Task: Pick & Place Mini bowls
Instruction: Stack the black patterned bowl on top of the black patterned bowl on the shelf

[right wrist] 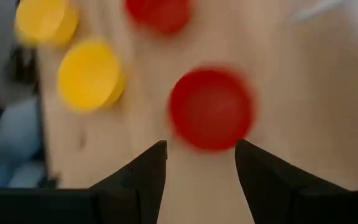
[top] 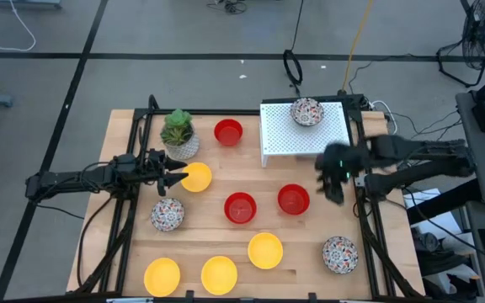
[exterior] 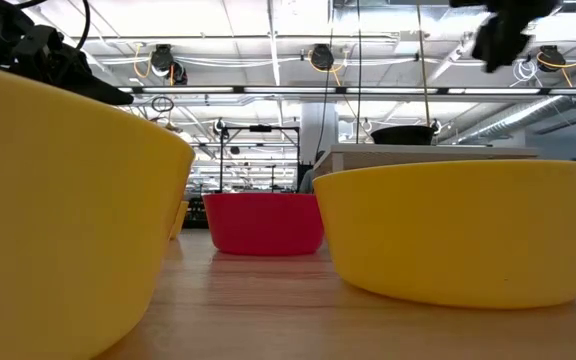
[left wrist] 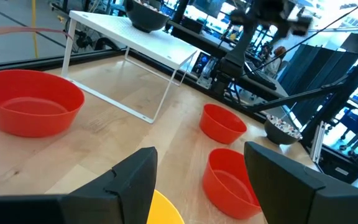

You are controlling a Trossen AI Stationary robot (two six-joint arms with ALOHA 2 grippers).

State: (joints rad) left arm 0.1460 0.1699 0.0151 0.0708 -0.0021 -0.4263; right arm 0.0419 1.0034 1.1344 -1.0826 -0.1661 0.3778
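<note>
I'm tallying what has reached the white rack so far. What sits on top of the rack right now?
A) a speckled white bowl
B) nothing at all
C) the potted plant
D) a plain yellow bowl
A: in the high view a speckled white bowl sits on top of the white rack, near its far edge, while the yellow bowls and the potted plant stand on the wooden table.

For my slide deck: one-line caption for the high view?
Right gripper open above a red bowl; left gripper open by a yellow bowl; speckled bowl on the white shelf.
</note>
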